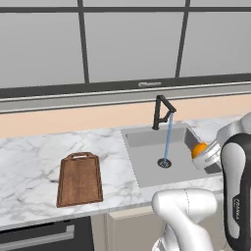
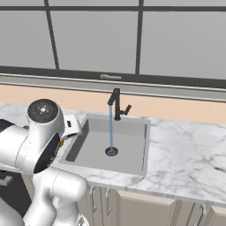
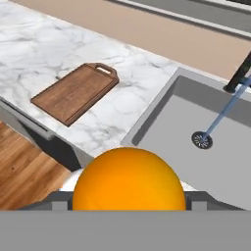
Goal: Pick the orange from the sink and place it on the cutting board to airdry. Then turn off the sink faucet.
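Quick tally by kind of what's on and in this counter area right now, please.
Oranges: 1, the orange, held in the gripper
Cutting boards: 1, the cutting board on the counter
Sinks: 1, the sink
Faucets: 1, the sink faucet, water running
Total: 4

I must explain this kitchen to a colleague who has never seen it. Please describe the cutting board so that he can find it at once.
Start at the grey sink set in the white marble counter, below the window. On the counter beside the sink, on the side away from the arm, lies the cutting board. It is a flat, dark brown wooden rectangle with a handle cut-out at the short end nearer the wall.
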